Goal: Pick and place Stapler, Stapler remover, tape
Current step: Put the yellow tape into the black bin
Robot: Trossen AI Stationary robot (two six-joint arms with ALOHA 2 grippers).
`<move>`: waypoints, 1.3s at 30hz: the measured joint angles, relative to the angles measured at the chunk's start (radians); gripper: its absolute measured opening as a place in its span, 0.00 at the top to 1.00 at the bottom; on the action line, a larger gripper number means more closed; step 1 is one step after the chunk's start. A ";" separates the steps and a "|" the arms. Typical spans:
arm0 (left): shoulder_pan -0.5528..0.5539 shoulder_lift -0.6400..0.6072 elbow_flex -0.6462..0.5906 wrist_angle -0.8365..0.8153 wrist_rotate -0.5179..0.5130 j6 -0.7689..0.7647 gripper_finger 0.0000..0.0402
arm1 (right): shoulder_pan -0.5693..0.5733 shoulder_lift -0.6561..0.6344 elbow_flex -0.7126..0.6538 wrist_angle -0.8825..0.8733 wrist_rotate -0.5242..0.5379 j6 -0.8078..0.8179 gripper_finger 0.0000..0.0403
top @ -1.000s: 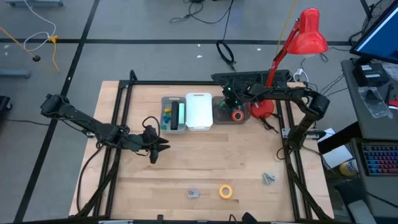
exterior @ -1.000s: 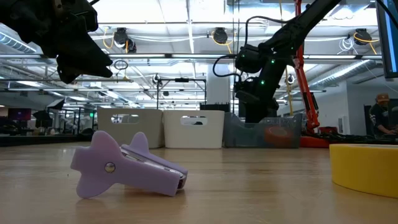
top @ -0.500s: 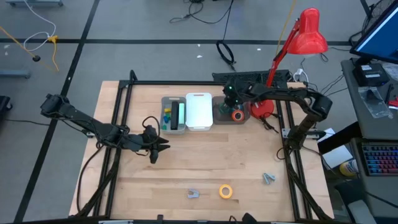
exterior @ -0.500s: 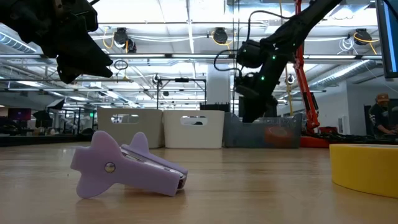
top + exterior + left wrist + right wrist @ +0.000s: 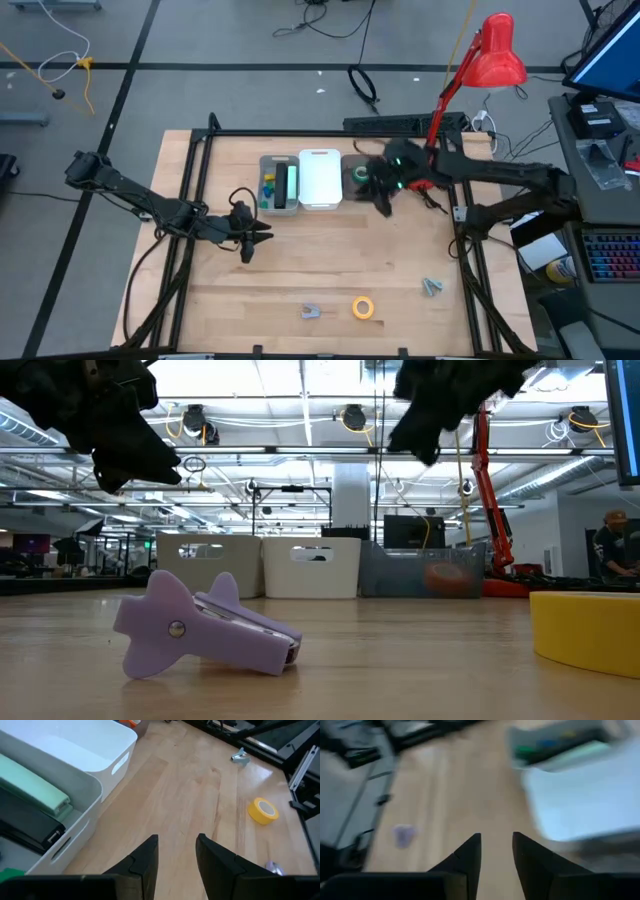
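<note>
1. Two claws are mine. My right gripper (image 5: 381,203) hangs above the table just in front of the dark bin (image 5: 357,172); in its wrist view its two fingers (image 5: 468,855) stand a little apart with nothing between them.
2. My left gripper (image 5: 262,231) hovers over the table's left middle, in front of the grey bin (image 5: 279,209); its fingers (image 5: 145,857) are parted by a small gap and hold nothing.
3. Three bins stand in a row at the back: the grey bin, a white bin (image 5: 320,180) touching it, and the dark bin on the right.
4. One green stapler (image 5: 33,786) and one black stapler (image 5: 27,823) lie side by side in the grey bin. Small blue, yellow and green pieces sit beside them; I cannot tell how many are tape.
5. One yellow tape roll (image 5: 363,307) lies flat near the front edge.
6. Two staple removers are out on the table: a lilac staple remover (image 5: 200,626) near the tape roll on its left, and a grey staple remover (image 5: 432,287) well off to its right.
</note>
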 joint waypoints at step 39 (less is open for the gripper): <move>0.000 0.000 0.000 -0.058 0.001 0.080 0.67 | 0.661 0.453 -0.010 0.222 0.035 0.054 0.56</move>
